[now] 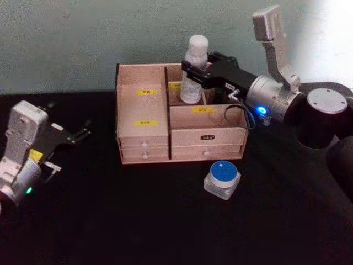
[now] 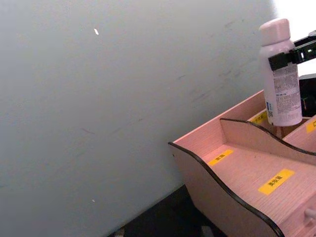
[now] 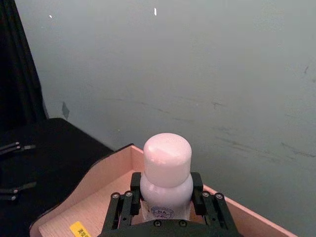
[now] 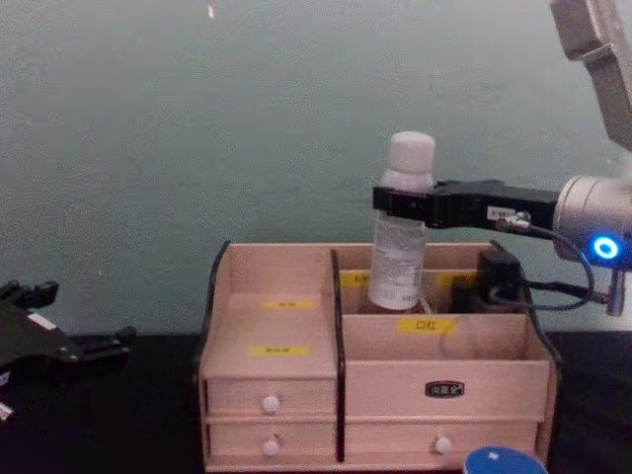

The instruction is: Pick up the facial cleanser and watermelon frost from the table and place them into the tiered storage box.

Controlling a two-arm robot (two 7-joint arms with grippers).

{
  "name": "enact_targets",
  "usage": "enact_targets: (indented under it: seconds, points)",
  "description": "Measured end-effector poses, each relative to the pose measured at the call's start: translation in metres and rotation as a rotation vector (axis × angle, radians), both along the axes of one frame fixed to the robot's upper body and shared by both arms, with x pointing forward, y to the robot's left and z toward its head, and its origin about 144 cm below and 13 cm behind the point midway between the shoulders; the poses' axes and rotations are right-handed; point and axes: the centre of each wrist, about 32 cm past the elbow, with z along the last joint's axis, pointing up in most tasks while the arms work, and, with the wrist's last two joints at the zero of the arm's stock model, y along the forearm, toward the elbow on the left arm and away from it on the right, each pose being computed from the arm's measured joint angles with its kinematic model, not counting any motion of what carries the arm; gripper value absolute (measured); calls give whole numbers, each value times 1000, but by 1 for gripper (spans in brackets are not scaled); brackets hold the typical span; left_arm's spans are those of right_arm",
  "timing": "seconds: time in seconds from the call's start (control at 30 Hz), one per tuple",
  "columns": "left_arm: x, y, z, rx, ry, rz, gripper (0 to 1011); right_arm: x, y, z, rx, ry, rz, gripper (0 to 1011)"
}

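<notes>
A white bottle with a rounded cap (image 1: 196, 55) stands upright, its lower end inside the rear middle compartment of the tiered storage box (image 1: 142, 138). My right gripper (image 1: 194, 73) is shut on the bottle's upper body, reaching in from the right. The same bottle (image 4: 399, 252) and right gripper (image 4: 403, 202) appear in the chest view, and the bottle (image 3: 167, 163) also in the right wrist view. Whether its base touches the compartment floor is hidden. A blue-lidded jar (image 1: 222, 178) sits on the table in front of the box. I cannot tell which item is the cleanser. My left gripper (image 1: 69, 148) rests open at the left.
The black table spreads around the wooden box (image 4: 276, 346). A pale wall stands close behind it. In the left wrist view the box's curved dark-edged side (image 2: 232, 192) is near, with the bottle (image 2: 281, 89) beyond. Small drawers with white knobs face me.
</notes>
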Motion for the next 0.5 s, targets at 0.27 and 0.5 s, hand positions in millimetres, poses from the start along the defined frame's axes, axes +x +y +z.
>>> enact_targets:
  seconds: [0.27, 0.5]
  points:
    - [0, 0, 0, 0, 0, 0, 1002, 3, 2, -3, -6, 6, 4, 590]
    - [0, 0, 0, 0, 0, 0, 1001, 4, 3, -9, -15, 22, 4, 590]
